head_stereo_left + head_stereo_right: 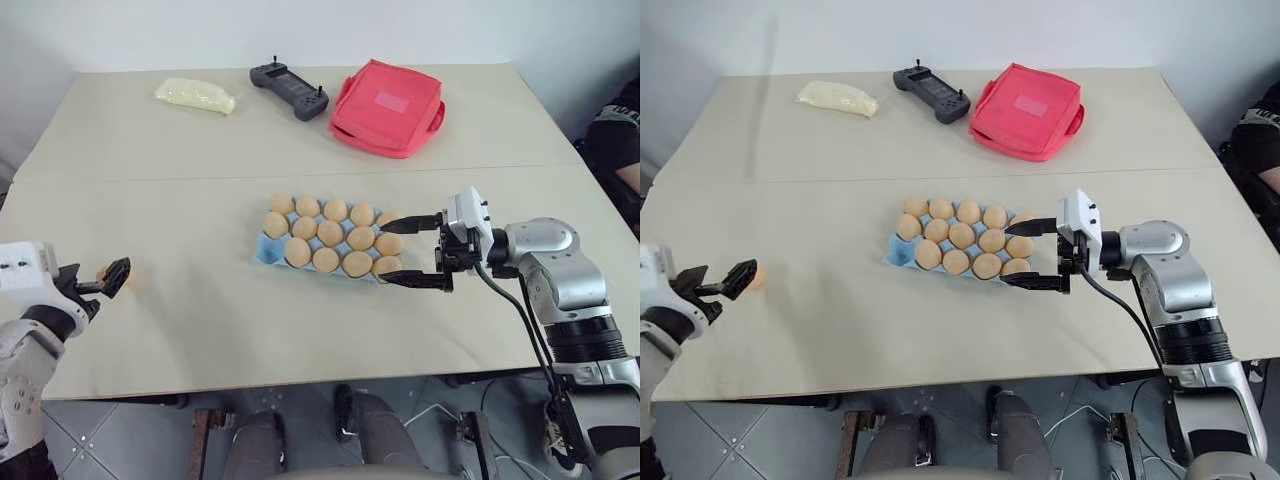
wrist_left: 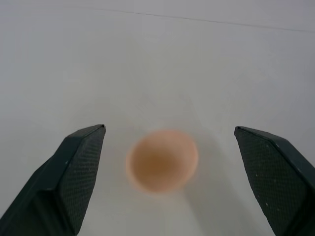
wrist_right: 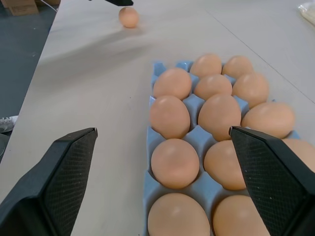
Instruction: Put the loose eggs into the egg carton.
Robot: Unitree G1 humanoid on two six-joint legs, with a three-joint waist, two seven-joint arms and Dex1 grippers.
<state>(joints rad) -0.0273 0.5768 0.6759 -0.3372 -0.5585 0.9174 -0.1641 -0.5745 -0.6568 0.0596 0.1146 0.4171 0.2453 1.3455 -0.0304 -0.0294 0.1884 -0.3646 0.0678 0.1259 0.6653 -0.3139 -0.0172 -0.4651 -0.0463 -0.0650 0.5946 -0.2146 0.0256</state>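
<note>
The light blue egg carton [image 1: 268, 252] lies at the middle of the table, with tan eggs [image 1: 330, 232] in nearly all its cups and one corner cup on its left end bare. One loose egg [image 2: 161, 160] rests on the table at the left. My left gripper [image 1: 105, 280] is open just short of it, and in the left wrist view the egg lies between the two fingers without touching them. My right gripper [image 1: 383, 252] is open and empty, its fingers straddling the carton's right end above the eggs. The right wrist view shows the carton [image 3: 197, 135] and the loose egg [image 3: 128, 16] beyond it.
At the back of the table lie a red fabric pouch [image 1: 388, 106], a black controller [image 1: 289, 90] and a pale yellow lump [image 1: 196, 95]. A person [image 1: 622, 140] sits past the table's right edge. A seam runs across the table behind the carton.
</note>
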